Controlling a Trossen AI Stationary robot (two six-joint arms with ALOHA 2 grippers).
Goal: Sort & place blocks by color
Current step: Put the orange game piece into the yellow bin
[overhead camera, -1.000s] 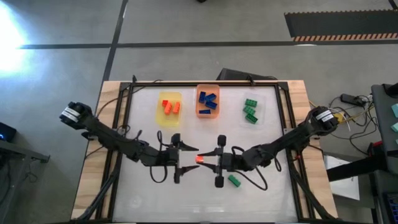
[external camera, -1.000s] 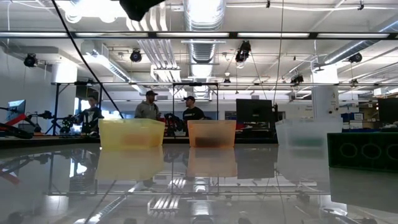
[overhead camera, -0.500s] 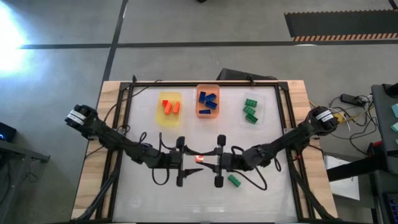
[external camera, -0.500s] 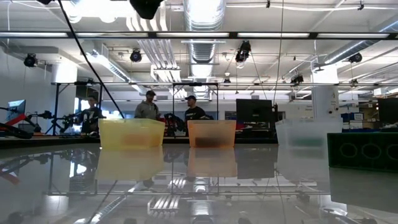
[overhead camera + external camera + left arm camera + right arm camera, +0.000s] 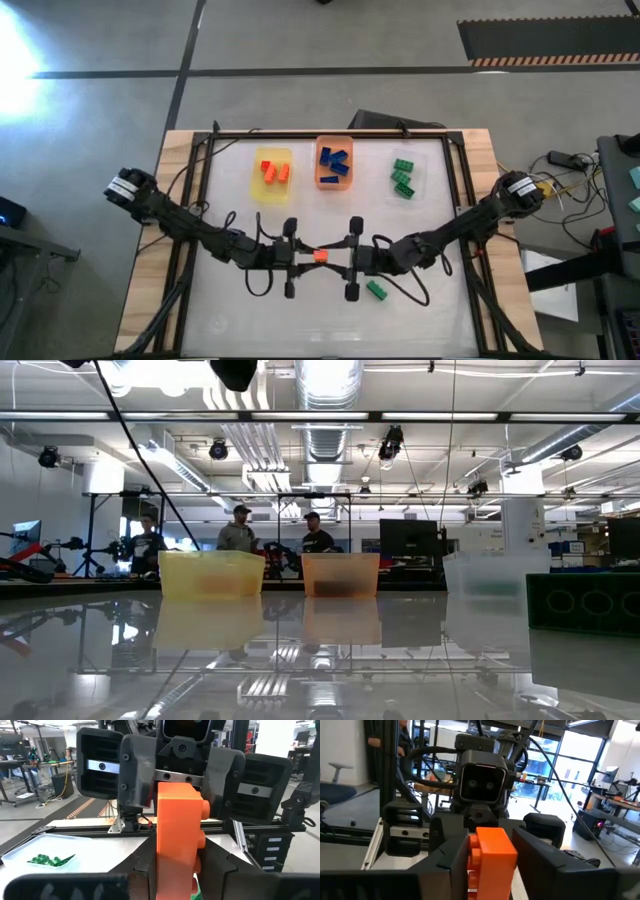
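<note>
An orange block (image 5: pixel 320 256) hangs above the middle of the table, between my two grippers, which face each other level. My left gripper (image 5: pixel 303 258) is shut on the end nearer it (image 5: pixel 177 845). My right gripper (image 5: pixel 338 258) is slightly open, its fingers (image 5: pixel 540 857) close on either side of the block's other end (image 5: pixel 490 852). More orange blocks (image 5: pixel 272 171) lie in the yellow tray, blue blocks (image 5: pixel 334 162) in the orange tray and green blocks (image 5: pixel 403 178) in the clear tray. One green block (image 5: pixel 377 290) lies flat on the table near my right gripper. My left gripper pinches the orange block's near end (image 5: pixel 167 862) between its two fingers, one finger (image 5: pixel 220 867) on the studded side and one on the opposite face. The fingers come level from the table's left. The block is lifted clear of the table. Whether my right gripper's fingers touch the block's other end, I cannot tell.
The three trays stand in a row at the table's far side: yellow (image 5: pixel 212 573), orange (image 5: pixel 340 573), clear (image 5: pixel 490 573). A black frame (image 5: pixel 200 160) borders the white table top. People stand in the room beyond the far edge.
My left gripper has moved a little toward the table's right, up to the orange block held out by my right gripper, and has shut on the block's end. The block and my right gripper have stayed in place.
</note>
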